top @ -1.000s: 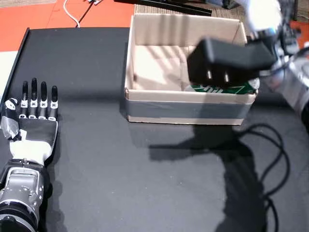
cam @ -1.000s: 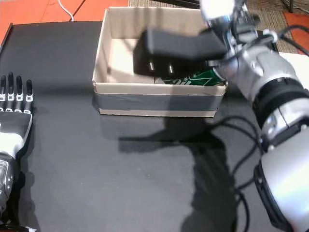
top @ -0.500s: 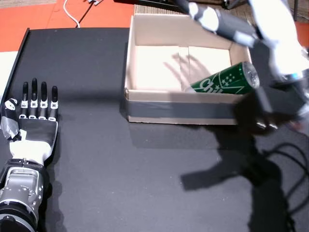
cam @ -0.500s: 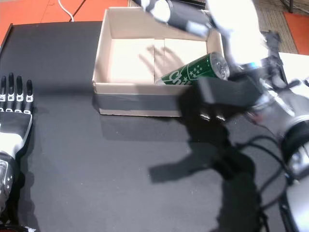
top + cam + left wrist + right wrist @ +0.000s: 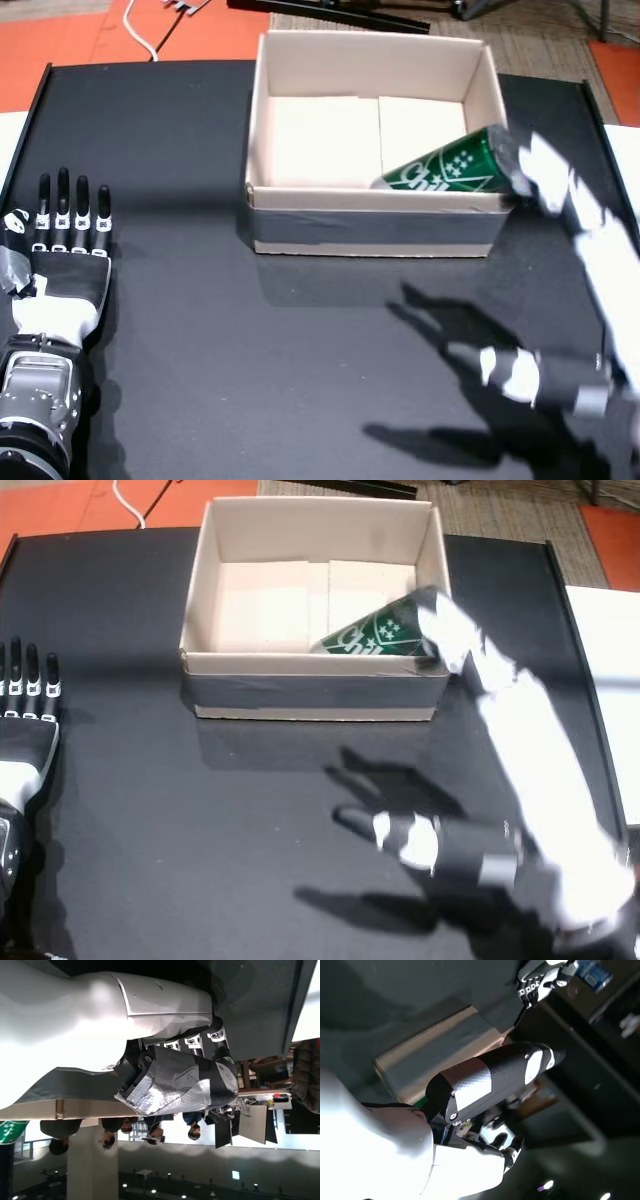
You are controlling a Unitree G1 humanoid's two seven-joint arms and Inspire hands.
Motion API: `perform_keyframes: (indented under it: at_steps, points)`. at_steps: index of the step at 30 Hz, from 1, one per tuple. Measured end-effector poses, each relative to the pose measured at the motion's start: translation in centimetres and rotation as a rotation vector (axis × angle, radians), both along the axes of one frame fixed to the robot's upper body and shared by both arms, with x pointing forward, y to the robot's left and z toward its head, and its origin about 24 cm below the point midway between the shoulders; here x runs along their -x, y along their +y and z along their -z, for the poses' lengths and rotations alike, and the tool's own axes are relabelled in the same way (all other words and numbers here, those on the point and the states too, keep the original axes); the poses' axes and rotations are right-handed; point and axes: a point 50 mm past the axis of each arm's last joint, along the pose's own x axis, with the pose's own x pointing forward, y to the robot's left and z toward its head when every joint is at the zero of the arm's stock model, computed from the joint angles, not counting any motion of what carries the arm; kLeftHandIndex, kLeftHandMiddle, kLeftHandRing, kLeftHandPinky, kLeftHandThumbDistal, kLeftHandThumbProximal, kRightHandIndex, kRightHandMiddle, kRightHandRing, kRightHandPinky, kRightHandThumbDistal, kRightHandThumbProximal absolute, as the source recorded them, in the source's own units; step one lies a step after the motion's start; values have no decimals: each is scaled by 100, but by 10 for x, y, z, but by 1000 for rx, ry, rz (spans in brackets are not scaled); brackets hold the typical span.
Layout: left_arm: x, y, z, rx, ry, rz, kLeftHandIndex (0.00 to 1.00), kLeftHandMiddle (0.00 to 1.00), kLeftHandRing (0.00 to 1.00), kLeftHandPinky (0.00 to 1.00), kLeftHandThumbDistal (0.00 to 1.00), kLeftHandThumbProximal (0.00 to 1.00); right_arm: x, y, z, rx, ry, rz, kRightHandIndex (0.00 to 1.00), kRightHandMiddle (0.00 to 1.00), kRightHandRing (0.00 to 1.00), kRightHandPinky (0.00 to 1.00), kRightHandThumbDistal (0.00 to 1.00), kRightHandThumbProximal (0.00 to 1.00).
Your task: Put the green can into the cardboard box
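Left hand [image 5: 60, 262] (also [image 5: 28, 742]): lies flat, palm up, on the black desk [image 5: 200, 350] near its left edge, fingers straight, slightly apart and pointing away from the robot; it holds nothing. The left wrist view shows the same hand [image 5: 185, 1072] from close up, with silver tape on its thumb, and people standing in the room beyond.

Cardboard box [image 5: 262, 140] (also [image 5: 195, 600]): open-topped, at the far middle of the desk, its front wall banded with grey tape.

Green can [image 5: 445, 172] (also [image 5: 375, 635]): inside the box, in its right front corner, tilted, with its upper end leaning against the right wall at the rim.

Right hand [image 5: 560, 380] (also [image 5: 470, 850]): motion-blurred, above the desk in front and to the right of the box, right beside the can's upper end. Its fingers appear extended and nothing is in it. The right wrist view shows this hand [image 5: 490, 1080] with the box [image 5: 435, 1055] behind it.
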Motion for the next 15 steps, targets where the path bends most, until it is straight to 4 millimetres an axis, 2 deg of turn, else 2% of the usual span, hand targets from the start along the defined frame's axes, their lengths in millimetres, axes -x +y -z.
perform_keyframes:
  at_steps: [2, 3, 5, 6, 7, 8, 9, 10, 11, 12, 13, 14, 15]
  points:
    - [1, 0, 1, 1, 3, 1, 47, 50, 61, 79, 0, 60, 7, -1, 11, -12, 29, 23, 63, 73, 84, 93, 94, 57]
    - [1, 0, 1, 1, 3, 2, 47, 50, 61, 78, 0, 60, 9, -2, 16, -14, 48, 38, 63, 73, 83, 92, 91, 54]
    - [1, 0, 1, 3, 3, 5, 47, 49, 59, 78, 0, 59, 17, -4, 27, -15, 80, 70, 56, 68, 79, 89, 66, 59]
    - [1, 0, 1, 2, 2, 5, 47, 49, 59, 78, 0, 59, 21, -3, 31, -16, 84, 91, 55, 67, 78, 88, 48, 59]
    - [1, 1, 1, 0, 1, 3, 47, 49, 60, 78, 0, 58, 26, -2, 37, -18, 82, 123, 50, 64, 75, 84, 20, 51]
    - [1, 2, 0, -2, 0, 2, 48, 50, 61, 79, 0, 59, 30, 0, 43, -18, 77, 157, 50, 64, 75, 80, 4, 49]
    - [1, 3, 0, -3, -1, 1, 49, 52, 63, 80, 0, 60, 32, 1, 48, -32, 72, 196, 50, 62, 72, 75, 1, 65]
    - [1, 3, 0, -4, 0, 1, 51, 53, 64, 80, 0, 61, 35, 3, 54, -73, 75, 244, 50, 60, 68, 71, 0, 73]
    - [0, 3, 0, -4, 0, 1, 51, 55, 65, 81, 0, 61, 39, 5, 59, -108, 83, 282, 54, 63, 69, 70, 0, 76]
    - [0, 3, 0, -4, 0, 1, 51, 54, 64, 80, 0, 60, 43, 8, 64, -158, 103, 301, 60, 65, 69, 69, 0, 92]
    - [0, 3, 0, -4, 0, 1, 51, 53, 63, 79, 0, 59, 48, 11, 68, -224, 139, 285, 60, 65, 69, 67, 0, 100]
    - [0, 3, -1, -4, -1, 2, 50, 53, 62, 78, 0, 58, 55, 14, 71, -295, 173, 253, 54, 60, 65, 66, 0, 100]
    - [0, 4, -1, -4, -1, 1, 50, 52, 63, 78, 0, 57, 61, 15, 72, -337, 189, 228, 52, 59, 65, 67, 1, 85]
